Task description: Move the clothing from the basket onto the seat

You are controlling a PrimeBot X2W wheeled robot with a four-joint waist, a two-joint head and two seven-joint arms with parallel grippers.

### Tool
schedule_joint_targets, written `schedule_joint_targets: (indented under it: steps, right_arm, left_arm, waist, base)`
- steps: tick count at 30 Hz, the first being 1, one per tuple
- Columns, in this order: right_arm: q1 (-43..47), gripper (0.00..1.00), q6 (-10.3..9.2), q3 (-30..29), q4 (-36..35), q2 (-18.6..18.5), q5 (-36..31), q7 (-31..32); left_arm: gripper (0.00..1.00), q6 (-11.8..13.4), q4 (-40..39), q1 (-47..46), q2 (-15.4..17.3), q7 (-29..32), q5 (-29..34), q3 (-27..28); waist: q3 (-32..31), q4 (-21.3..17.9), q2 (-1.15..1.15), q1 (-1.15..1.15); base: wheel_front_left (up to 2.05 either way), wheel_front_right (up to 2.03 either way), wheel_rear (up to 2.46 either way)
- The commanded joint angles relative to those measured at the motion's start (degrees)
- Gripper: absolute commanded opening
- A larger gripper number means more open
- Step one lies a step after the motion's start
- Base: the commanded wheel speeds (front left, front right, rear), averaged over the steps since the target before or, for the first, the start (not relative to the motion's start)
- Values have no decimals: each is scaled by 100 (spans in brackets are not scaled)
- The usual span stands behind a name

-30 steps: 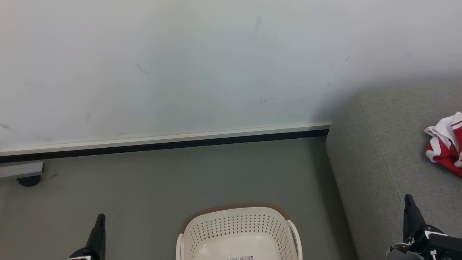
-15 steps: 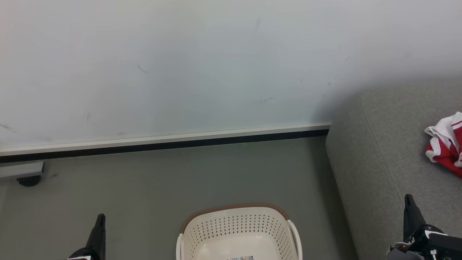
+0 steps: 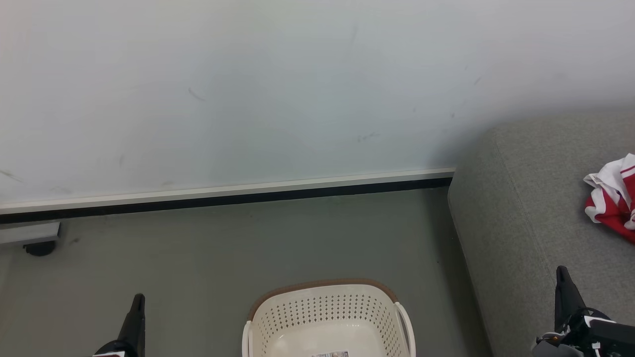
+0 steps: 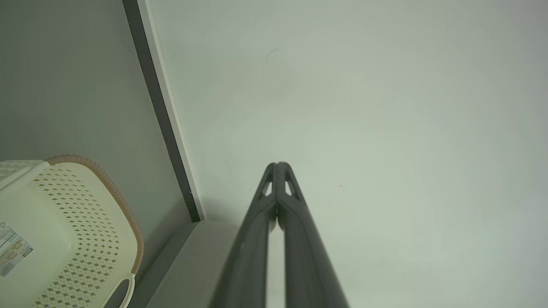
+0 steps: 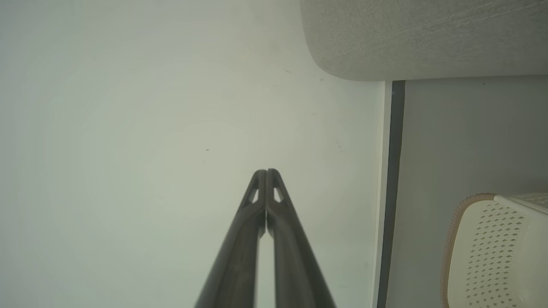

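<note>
The cream basket (image 3: 327,317) with its brown rim stands on the floor at the bottom middle of the head view, its visible inside bare apart from a label sticker (image 3: 331,354). Red and white clothing (image 3: 614,196) lies bunched on the grey seat (image 3: 536,213) at the right edge. My left gripper (image 3: 139,297) rests at the lower left, shut and holding nothing. My right gripper (image 3: 561,271) rests at the lower right beside the seat's front, shut and holding nothing. In the wrist views the left gripper (image 4: 277,164) and the right gripper (image 5: 266,172) point at the wall with tips pressed together.
A pale wall (image 3: 248,89) with a white and black skirting board (image 3: 223,196) runs across behind the basket. Grey floor (image 3: 223,258) lies between wall and basket. A grey frame on a dark caster (image 3: 38,247) stands at the far left.
</note>
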Motion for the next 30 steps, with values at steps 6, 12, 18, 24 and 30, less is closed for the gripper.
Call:
schedule_joint_targets:
  steps: [6,12,18,24,30]
  right_arm:
    - [4,0,2,35,-20,-55,36,-42]
    - [2,0,2,53,-24,-69,57,-42]
    - [1,0,2,70,-28,-85,60,-65]
    - [0,0,2,86,-34,-99,81,-84]
    - [-2,0,2,103,-40,-114,96,-94]
  left_arm:
    - [0,-26,3,-42,-5,10,-53,18]
    - [0,-26,2,-42,-5,10,-54,18]
    - [0,-26,2,-42,-5,10,-54,18]
    - [0,-26,1,-41,-5,9,-54,17]
    - [0,-26,1,-41,-5,9,-55,17]
  waist:
    - [0,0,0,0]
    - [0,0,0,0]
    - [0,0,0,0]
    - [1,0,0,0]
    - [1,0,0,0]
  base:
    - [0,0,0]
    - [0,0,0]
    - [0,0,0]
    - [0,0,0]
    - [0,0,0]
